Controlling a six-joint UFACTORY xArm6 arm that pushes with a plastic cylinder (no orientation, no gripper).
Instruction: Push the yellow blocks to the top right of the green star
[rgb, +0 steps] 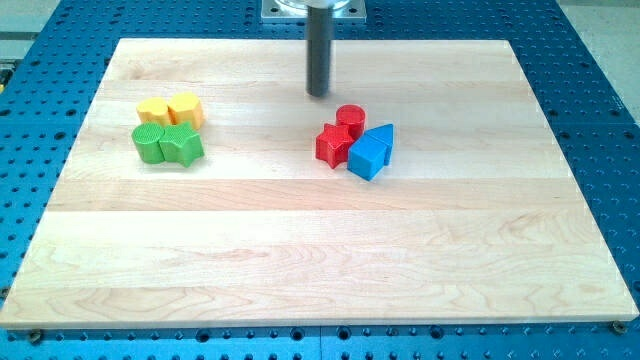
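Two yellow blocks sit together at the view's upper left: a yellow heart-like block (152, 108) and a yellow hexagon (186, 108). Just below them are a green cylinder (149, 143) and the green star (183, 145), touching each other. The yellow hexagon lies directly above the green star, close to it. My tip (318, 94) is near the view's top centre, well to the right of the yellow blocks and just above-left of the red cylinder (349, 117). It touches no block.
A red star (333, 145), a blue triangle (384, 136) and a blue cube (367, 157) cluster with the red cylinder right of centre. The wooden board (320, 270) lies on a blue perforated table (610, 120).
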